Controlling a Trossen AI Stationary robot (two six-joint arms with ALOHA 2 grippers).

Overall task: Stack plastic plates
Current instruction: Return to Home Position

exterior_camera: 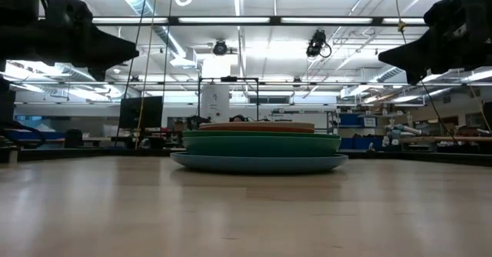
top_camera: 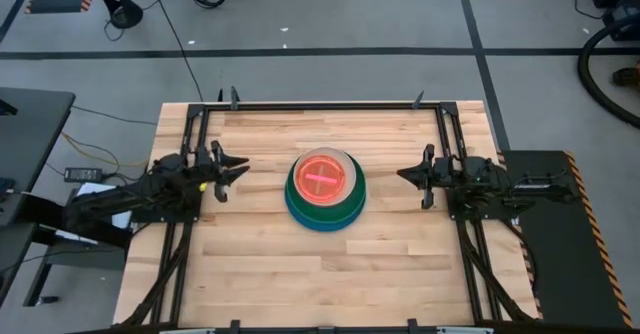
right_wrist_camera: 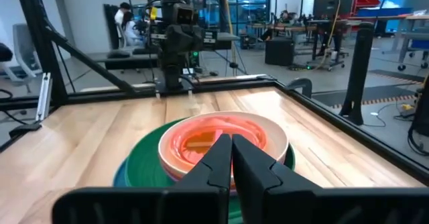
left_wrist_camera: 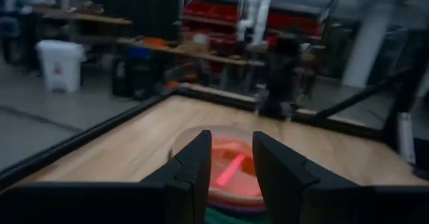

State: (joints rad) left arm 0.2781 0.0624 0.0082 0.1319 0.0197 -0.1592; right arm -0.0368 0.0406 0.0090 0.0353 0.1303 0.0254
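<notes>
The plates stand in one stack at the middle of the table: a blue plate at the bottom, green ones above it, then cream and a translucent orange-pink one on top. In the low view the stack rests flat on the wood. My left gripper hovers above the table left of the stack, open, with a gap between its fingers. My right gripper hovers right of the stack, shut, its fingertips together. Neither touches a plate.
A black metal frame runs round the wooden table top. Bare wood lies near and far of the stack. The other arm's base shows across the table in each wrist view. People stand far off in the room.
</notes>
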